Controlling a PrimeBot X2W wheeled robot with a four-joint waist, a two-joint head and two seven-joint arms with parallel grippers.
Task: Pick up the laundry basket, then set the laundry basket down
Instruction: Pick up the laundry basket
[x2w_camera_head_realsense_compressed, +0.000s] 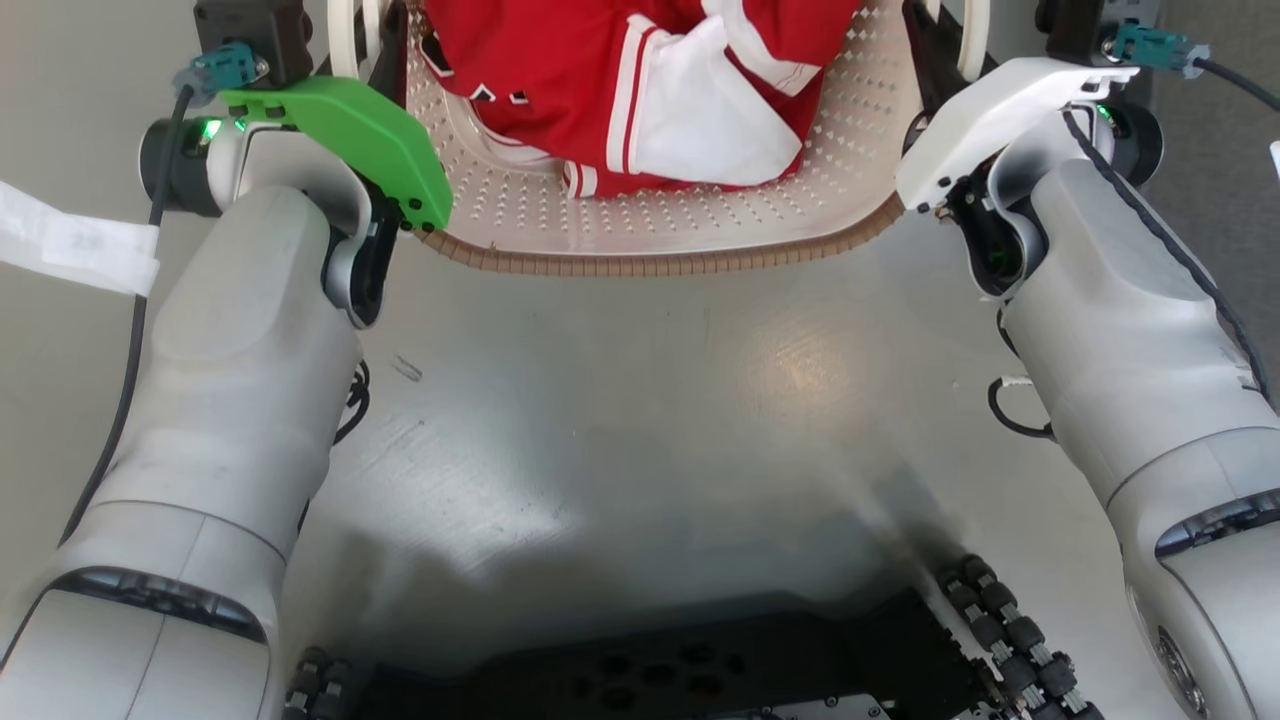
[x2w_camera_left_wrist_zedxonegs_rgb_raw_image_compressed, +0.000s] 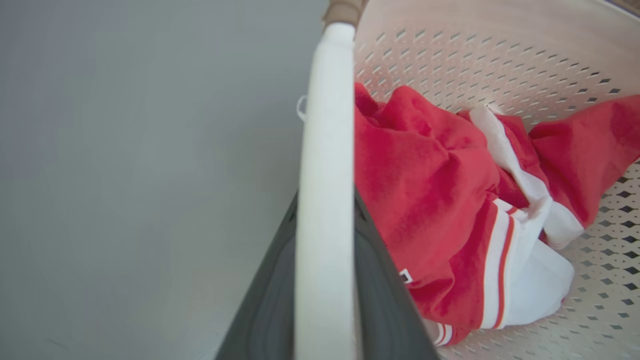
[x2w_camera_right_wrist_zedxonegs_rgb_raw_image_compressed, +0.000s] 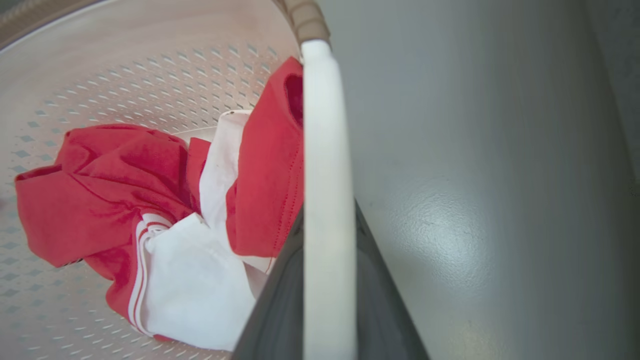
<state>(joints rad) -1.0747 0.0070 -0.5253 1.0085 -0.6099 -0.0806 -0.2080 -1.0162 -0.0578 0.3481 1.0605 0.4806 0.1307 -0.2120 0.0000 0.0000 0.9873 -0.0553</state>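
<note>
Cream perforated plastic laundry basket (x2w_camera_head_realsense_compressed: 660, 264), brown woven rim, holds a red-and-white garment (x2w_camera_head_realsense_compressed: 640, 90); left gripper (x2w_camera_left_wrist_zedxonegs_rgb_raw_image_compressed: 326, 200) and right gripper (x2w_camera_right_wrist_zedxonegs_rgb_raw_image_compressed: 328, 210) each clamp a white loop handle (x2w_camera_left_wrist_zedxonegs_rgb_raw_image_compressed: 327, 100).

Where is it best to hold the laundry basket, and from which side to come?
Grip its two white loop handles, left handle and right handle, both at once, from above: the laundry basket looks too wide for one grip, and the slim upright loops fit between two fingers.

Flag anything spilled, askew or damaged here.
Nothing stands out. The laundry basket looks intact and the red-and-white garment lies inside it, none of it on the floor. The floor bears only faint scuff marks.
</note>
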